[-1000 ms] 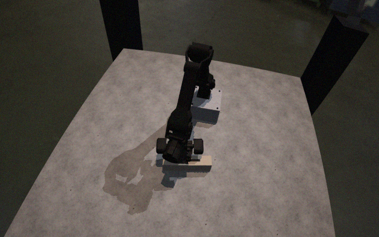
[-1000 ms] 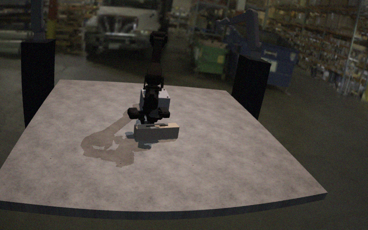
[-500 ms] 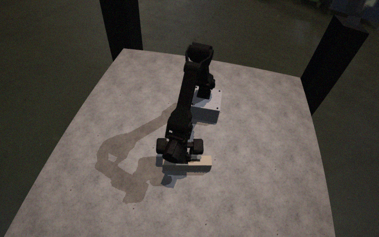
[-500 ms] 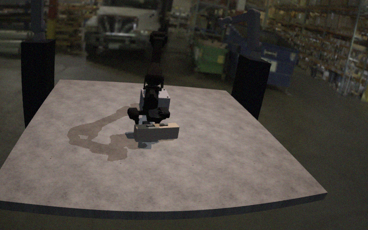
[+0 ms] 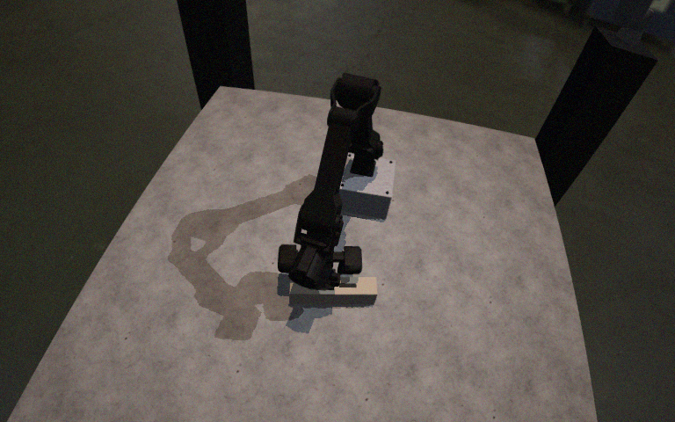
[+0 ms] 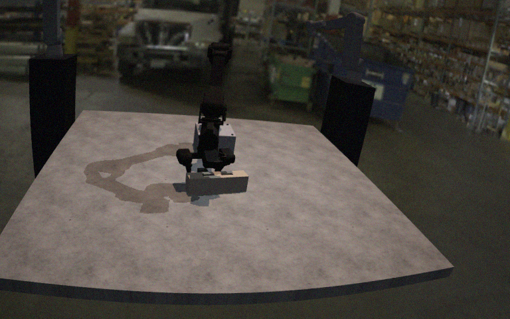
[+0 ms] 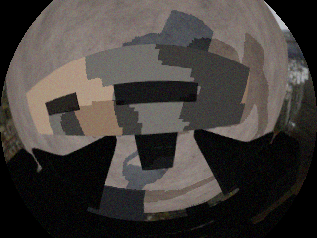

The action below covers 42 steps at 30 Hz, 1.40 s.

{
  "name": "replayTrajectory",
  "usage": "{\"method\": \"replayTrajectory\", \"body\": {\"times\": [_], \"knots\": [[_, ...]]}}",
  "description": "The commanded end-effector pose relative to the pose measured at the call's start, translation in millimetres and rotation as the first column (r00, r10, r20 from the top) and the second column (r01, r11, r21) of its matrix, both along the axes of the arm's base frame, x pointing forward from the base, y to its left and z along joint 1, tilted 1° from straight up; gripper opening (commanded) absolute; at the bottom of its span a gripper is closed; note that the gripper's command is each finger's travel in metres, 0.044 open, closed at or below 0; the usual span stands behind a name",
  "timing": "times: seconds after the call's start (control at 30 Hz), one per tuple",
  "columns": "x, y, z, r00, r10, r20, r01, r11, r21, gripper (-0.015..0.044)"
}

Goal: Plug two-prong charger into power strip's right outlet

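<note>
The power strip (image 5: pixel 358 300) (image 6: pixel 218 186) (image 7: pixel 98 118) is a long block with a sunlit beige end and a shaded grey end. The wrist view shows a short dark recess (image 7: pixel 61 104) near its beige end and a longer one (image 7: pixel 156 93) around its middle. A small dark block (image 7: pixel 156 151), apparently the charger, is beside the strip's robot-side edge, between the spread fingers, with gaps on both sides. Its prongs and whether it touches the strip cannot be made out. My gripper (image 5: pixel 320 271) (image 6: pixel 205 169) (image 7: pixel 157 135) is open, low at the strip's robot side. The arm hides the charger in the top and exterior views.
The pale box-shaped arm base (image 5: pixel 366 204) (image 6: pixel 227 143) stands behind the strip. The table (image 5: pixel 447 323) (image 6: pixel 263 255) carries the arm's shadow on its left side. Black pillars (image 5: pixel 591 109) (image 6: pixel 347 120) stand beyond the table's far corners.
</note>
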<state>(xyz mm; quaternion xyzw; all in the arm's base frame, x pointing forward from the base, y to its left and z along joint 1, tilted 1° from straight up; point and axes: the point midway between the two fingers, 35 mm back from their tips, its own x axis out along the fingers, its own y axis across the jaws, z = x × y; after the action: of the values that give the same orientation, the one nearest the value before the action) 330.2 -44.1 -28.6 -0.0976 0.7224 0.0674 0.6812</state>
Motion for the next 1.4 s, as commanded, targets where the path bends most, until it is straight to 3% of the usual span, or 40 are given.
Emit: {"method": "replayTrajectory", "body": {"times": [0.0,1.37], "knots": [[-2.6,0.3,-1.1,1.000,0.006,-0.001,-0.006,1.000,0.004,0.0440],[-19.4,-4.7,-1.5,1.000,0.006,0.018,-0.006,1.000,0.007,0.0440]]}}
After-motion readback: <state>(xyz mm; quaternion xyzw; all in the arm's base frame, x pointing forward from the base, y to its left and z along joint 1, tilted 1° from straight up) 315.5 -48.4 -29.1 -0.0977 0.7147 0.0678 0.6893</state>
